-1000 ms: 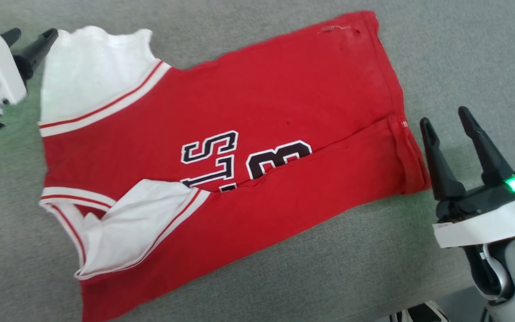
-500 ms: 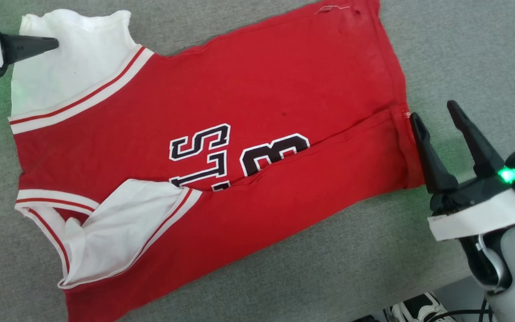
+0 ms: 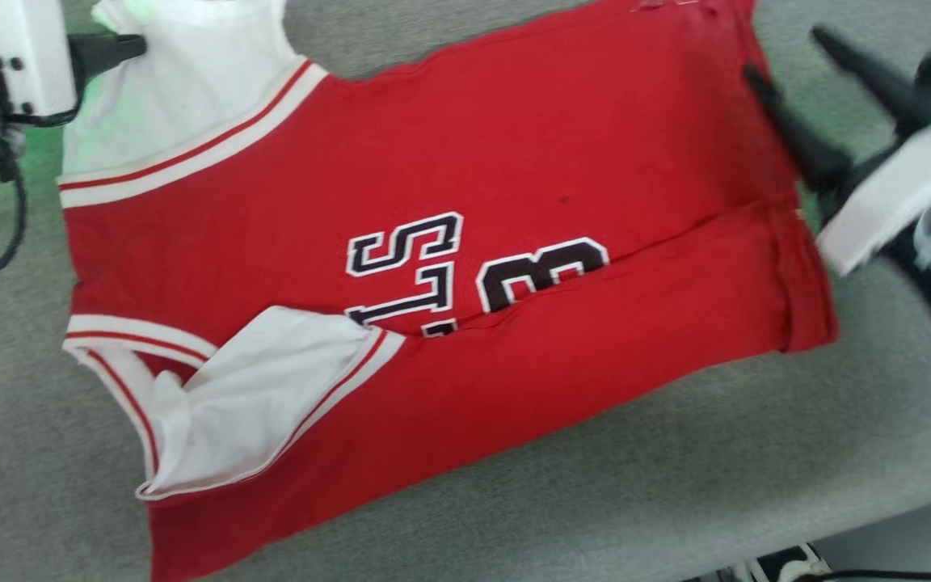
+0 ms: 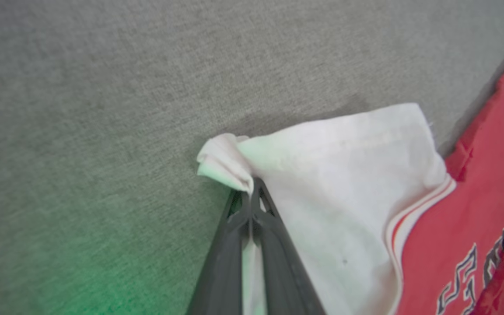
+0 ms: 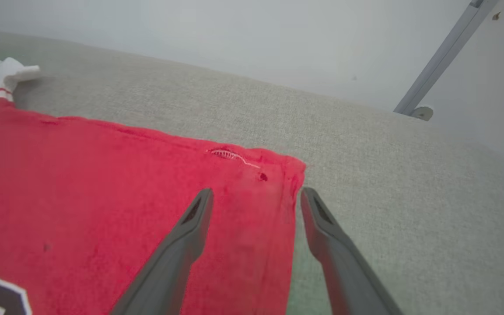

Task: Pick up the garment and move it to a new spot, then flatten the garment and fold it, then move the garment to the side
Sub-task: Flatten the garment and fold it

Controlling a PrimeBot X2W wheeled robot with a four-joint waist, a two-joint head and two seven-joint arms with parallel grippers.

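On the grey fabric-covered table (image 3: 676, 485) the soft red T-shirt with white sleeves (image 3: 449, 162) lies partly folded. The left end effector (image 4: 250, 196) pinches only a sleeve corner, which may slip free. The right end effector (image 5: 256, 194), spread wide astride the hem, could catch one layer.

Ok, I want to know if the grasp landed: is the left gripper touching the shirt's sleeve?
Touching. The left wrist view shows the left gripper shut on the white sleeve edge, with fabric bunched at its tip.

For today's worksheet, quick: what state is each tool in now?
Left tool: closed on the garment, at its white sleeve.
Right tool: open, straddling the garment's edge, holding nothing.
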